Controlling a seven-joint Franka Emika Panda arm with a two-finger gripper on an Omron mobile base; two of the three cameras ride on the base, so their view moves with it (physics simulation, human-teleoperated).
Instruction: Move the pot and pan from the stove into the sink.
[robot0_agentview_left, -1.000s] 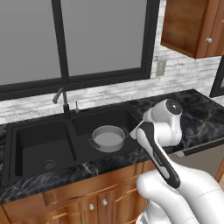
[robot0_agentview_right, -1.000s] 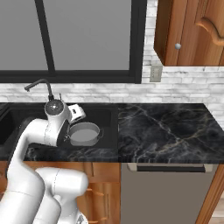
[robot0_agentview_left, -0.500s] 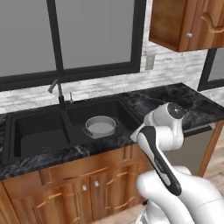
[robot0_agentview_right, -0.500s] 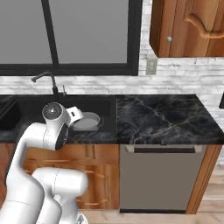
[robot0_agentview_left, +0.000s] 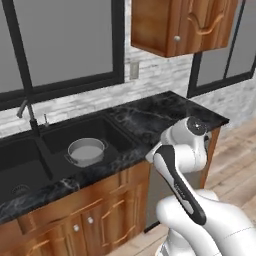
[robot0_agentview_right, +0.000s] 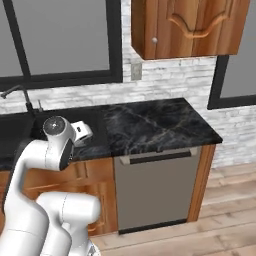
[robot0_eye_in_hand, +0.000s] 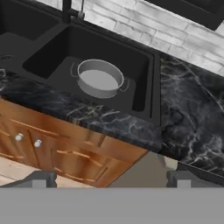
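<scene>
The grey pot (robot0_agentview_left: 86, 151) stands upright in the right basin of the black sink (robot0_agentview_left: 111, 129), its two loop handles showing. In the hand view the pot (robot0_eye_in_hand: 99, 78) lies ahead on the basin floor, inside the sink (robot0_eye_in_hand: 57, 43). My gripper (robot0_eye_in_hand: 109, 178) is open, its two dark fingertips (robot0_eye_in_hand: 40, 177) wide apart with nothing between them; it hangs in front of the counter edge, above the cabinet doors. The folded arm (robot0_agentview_left: 186, 145) stands to the right of the sink. The pan and the stove are out of view.
A thin grey faucet (robot0_agentview_left: 26, 113) rises behind the sink. Black marble counter (robot0_agentview_right: 150, 122) runs to the right, with a steel dishwasher front (robot0_agentview_right: 155, 187) under it. A wooden wall cabinet (robot0_agentview_left: 185, 25) hangs above. Wood floor (robot0_agentview_right: 225, 200) lies to the right.
The base has driven to the right, so the whole scene has slid left in both base views. The pot stays in the sink basin. The gripper stays open and holds nothing.
</scene>
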